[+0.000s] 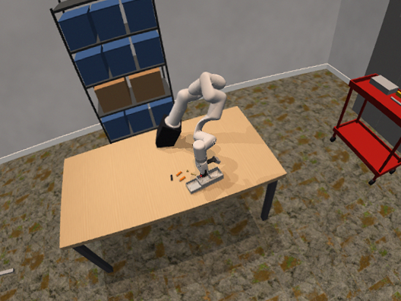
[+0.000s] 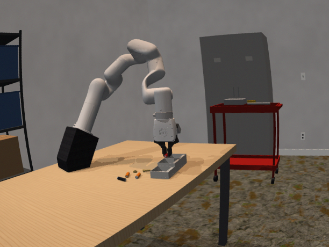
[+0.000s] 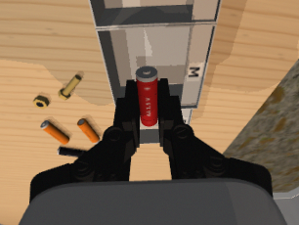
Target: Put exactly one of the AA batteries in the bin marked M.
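Your black two-finger gripper (image 3: 148,110) is pinched on the red cylindrical AA battery (image 3: 147,98); in the wrist view its long axis runs along the fingers, its silver-grey capped end pointing away from the palm and out past the fingertips; in the exterior view the battery (image 2: 165,155) hangs near upright, that end downward.

Directly beneath the gripper you have the grey rectangular divided bin tray (image 3: 109,73), with the compartment marked M (image 3: 193,72) under the battery's tip; the battery is above it, not resting in it.

To the gripper's left in the wrist view, on the light wooden table (image 3: 44,29), lie 2 orange AA batteries (image 3: 54,131) (image 3: 88,130), just beside each other and tilted alike; 1 black cylindrical battery (image 3: 69,151) lies nearer the palm; a brass bolt (image 3: 70,86) and a brass hex nut (image 3: 41,101) lie farther out.
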Robot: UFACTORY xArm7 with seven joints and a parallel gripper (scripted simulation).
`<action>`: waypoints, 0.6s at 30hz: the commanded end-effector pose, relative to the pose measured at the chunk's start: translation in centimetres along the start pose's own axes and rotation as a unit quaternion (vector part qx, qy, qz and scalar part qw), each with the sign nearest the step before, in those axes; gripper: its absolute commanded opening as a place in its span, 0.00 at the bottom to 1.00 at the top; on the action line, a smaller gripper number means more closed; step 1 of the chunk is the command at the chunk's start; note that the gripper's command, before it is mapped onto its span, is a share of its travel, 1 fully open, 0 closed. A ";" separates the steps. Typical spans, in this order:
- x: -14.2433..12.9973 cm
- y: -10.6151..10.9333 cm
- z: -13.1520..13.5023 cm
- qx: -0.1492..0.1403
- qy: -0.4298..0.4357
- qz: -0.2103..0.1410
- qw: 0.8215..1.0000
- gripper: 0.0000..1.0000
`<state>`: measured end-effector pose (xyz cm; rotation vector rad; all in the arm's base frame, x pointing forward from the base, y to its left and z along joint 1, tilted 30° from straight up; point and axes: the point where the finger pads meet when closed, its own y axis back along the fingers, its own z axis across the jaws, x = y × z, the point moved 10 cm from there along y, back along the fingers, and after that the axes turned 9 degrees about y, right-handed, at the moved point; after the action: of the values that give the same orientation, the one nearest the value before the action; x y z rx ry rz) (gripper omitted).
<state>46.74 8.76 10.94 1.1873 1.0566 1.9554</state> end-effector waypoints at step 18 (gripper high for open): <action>-0.1 -1.6 0.1 -0.002 0.000 -0.001 1.000 0.00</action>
<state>46.75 9.36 9.87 1.1877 1.0577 1.9561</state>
